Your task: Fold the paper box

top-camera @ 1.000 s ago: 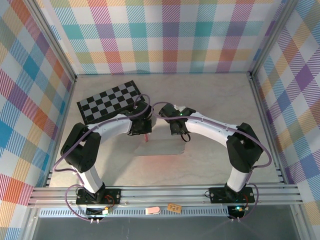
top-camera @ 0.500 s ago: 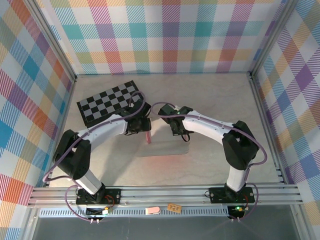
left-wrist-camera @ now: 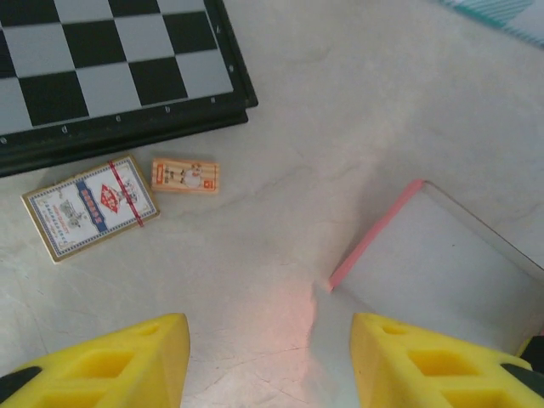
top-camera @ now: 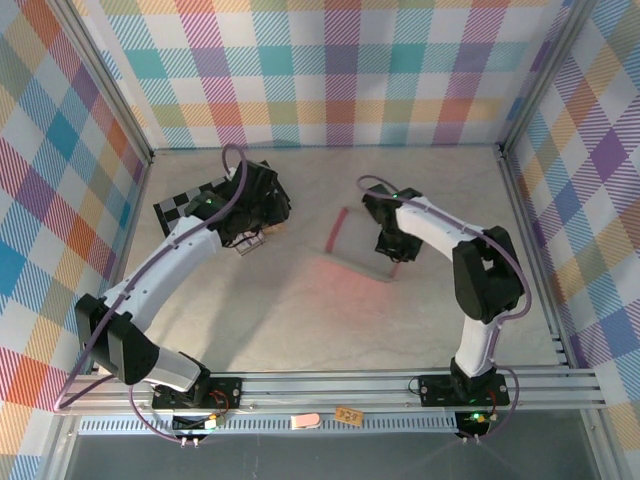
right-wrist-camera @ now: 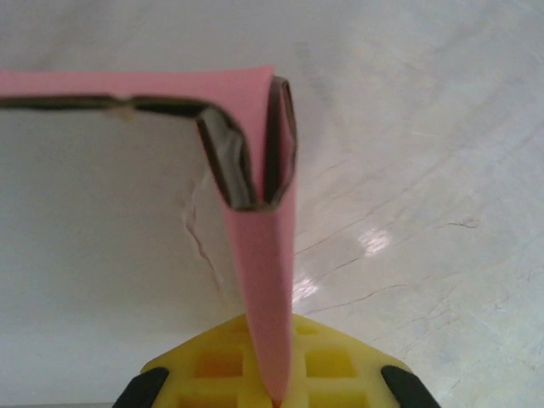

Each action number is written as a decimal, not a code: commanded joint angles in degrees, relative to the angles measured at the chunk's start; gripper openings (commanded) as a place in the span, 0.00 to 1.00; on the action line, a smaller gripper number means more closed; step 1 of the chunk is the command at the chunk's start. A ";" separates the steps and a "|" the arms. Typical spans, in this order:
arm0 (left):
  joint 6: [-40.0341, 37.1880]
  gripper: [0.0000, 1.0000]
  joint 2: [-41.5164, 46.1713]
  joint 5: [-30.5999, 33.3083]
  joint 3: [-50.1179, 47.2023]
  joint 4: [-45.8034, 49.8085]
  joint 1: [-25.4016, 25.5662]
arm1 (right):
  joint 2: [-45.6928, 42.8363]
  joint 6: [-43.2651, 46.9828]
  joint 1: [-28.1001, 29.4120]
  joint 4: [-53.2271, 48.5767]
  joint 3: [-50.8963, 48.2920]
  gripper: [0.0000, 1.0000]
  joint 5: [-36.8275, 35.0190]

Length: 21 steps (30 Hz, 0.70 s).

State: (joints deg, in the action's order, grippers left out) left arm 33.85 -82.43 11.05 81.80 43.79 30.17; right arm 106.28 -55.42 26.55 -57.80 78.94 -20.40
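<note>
- left arm has swung back toward the checkerboard [left-wrist-camera: 110, 68] — left jaws half open, empty, clearing the fold.
- right jaws clamp the paper box [left-wrist-camera: 442, 263] edge, propping it at mid-counter [left-wrist-camera: 323, 110].

Left gripper [left-wrist-camera: 270, 357] released paper box [top-camera: 360, 250], withdrew; box seemingly lifted.

In the top view the left arm covers most of the chessboard [top-camera: 178, 210], leaving one corner of squares. The paper box [left-wrist-camera: 433, 255] runs off the right edge of the left wrist view. In the right wrist view its lower edge disappears inside the right end effector [right-wrist-camera: 274, 382], itself cropped at the bottom. Print on the card pack [left-wrist-camera: 89, 206] and the small tan box [left-wrist-camera: 185, 175] is too small to read. The left end effector [left-wrist-camera: 268, 331] is cut off below.
</note>
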 commanded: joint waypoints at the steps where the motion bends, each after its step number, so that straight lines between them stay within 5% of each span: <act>1: -0.14 0.51 2.17 0.31 1.61 4.64 -0.36 | 0.87 -13.40 -3.86 -5.78 -1.45 0.00 8.15; 11: -0.72 0.50 4.55 -1.23 1.74 7.12 -0.38 | 6.31 -47.12 -6.79 -10.86 -1.37 0.00 33.08; 17: -1.03 0.49 5.34 -2.90 0.47 6.53 -0.03 | 6.36 -62.24 -3.78 -4.12 -3.07 0.00 38.15; 21: -1.69 0.49 5.38 -4.47 -0.25 5.99 0.14 | 8.06 -66.16 -2.28 -1.54 -1.34 0.15 40.05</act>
State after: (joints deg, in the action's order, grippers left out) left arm 33.36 -78.35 8.43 82.52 49.43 30.24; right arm 112.81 -112.57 23.38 -59.96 76.20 15.53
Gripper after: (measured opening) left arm 0.495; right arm 0.141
